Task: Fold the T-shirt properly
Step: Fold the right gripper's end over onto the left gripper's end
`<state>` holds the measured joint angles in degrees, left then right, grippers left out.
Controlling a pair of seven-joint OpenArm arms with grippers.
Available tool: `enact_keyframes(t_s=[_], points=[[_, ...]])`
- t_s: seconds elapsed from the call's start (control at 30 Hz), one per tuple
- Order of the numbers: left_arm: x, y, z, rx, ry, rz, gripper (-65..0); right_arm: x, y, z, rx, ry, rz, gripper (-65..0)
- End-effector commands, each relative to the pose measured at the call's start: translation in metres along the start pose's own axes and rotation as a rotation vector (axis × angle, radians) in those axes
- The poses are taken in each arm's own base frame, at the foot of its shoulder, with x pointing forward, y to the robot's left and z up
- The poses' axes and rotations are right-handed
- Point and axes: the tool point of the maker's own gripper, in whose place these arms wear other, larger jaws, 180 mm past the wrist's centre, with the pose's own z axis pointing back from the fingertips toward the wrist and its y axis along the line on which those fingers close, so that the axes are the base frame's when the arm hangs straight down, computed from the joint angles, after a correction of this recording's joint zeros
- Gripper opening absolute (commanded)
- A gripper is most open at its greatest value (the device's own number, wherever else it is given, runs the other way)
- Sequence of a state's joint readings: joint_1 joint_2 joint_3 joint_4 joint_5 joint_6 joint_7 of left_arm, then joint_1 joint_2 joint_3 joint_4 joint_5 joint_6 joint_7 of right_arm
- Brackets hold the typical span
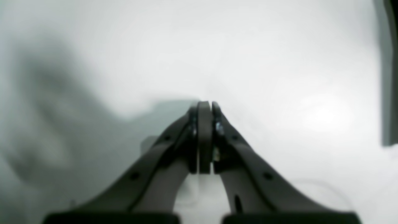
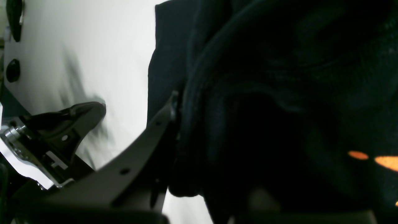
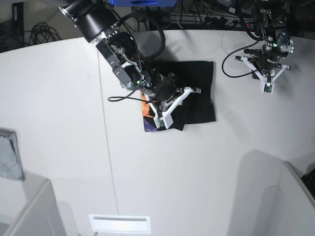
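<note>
The black T-shirt (image 3: 197,91) lies folded into a rough rectangle on the white table (image 3: 74,108) in the base view. A strip of its orange print (image 3: 144,105) shows at the left edge. My right gripper (image 3: 167,96) is above the shirt's left part. In the right wrist view one finger (image 2: 155,124) presses against a thick fold of the black T-shirt (image 2: 279,93); the other finger is hidden under the cloth. My left gripper (image 3: 268,69) is shut and empty, far right of the shirt. In the left wrist view its closed pads (image 1: 205,137) are over bare table.
A small grey item with lettering (image 3: 10,155) lies at the table's left edge. White bins stand at the bottom left (image 3: 29,206) and bottom right (image 3: 295,196). A black cable (image 3: 236,59) loops beside the left arm. Cables and gear line the back edge.
</note>
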<state>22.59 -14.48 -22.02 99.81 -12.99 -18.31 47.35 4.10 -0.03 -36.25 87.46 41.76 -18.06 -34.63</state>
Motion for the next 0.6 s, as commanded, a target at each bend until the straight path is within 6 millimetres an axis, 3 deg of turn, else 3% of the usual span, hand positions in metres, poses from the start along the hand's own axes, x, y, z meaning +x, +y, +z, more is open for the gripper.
enact_keyframes(t_s=[0.0, 0.03, 0.17, 0.23, 0.43, 0.57], points=[[0.008, 0.006, 0.005, 0.008, -0.029, -0.020, -65.0, 0.014, 0.011, 0.002, 0.032, -0.035, 0.010, -65.0], [0.008, 0.008, 0.006, 0.003, -0.029, -0.028, -65.0, 0.013, 0.012, 0.002, 0.033, -0.033, 0.012, -65.0], [0.007, 0.020, 0.010, 0.014, -0.036, -0.030, -65.0, 0.013, 0.013, 0.001, 0.035, -0.032, 0.014, -37.7], [0.007, 0.025, 0.012, 0.027, -0.038, -0.022, -65.0, 0.012, 0.013, 0.002, 0.035, -0.031, 0.016, -30.2], [0.007, 0.037, 0.015, 0.054, -0.042, -0.010, -65.0, 0.012, 0.017, 0.002, 0.043, -0.032, 0.022, -29.6], [0.007, 0.039, 0.016, 0.059, -0.042, -0.006, -65.0, 0.006, 0.039, -0.001, 0.081, -0.005, 0.117, -29.6]])
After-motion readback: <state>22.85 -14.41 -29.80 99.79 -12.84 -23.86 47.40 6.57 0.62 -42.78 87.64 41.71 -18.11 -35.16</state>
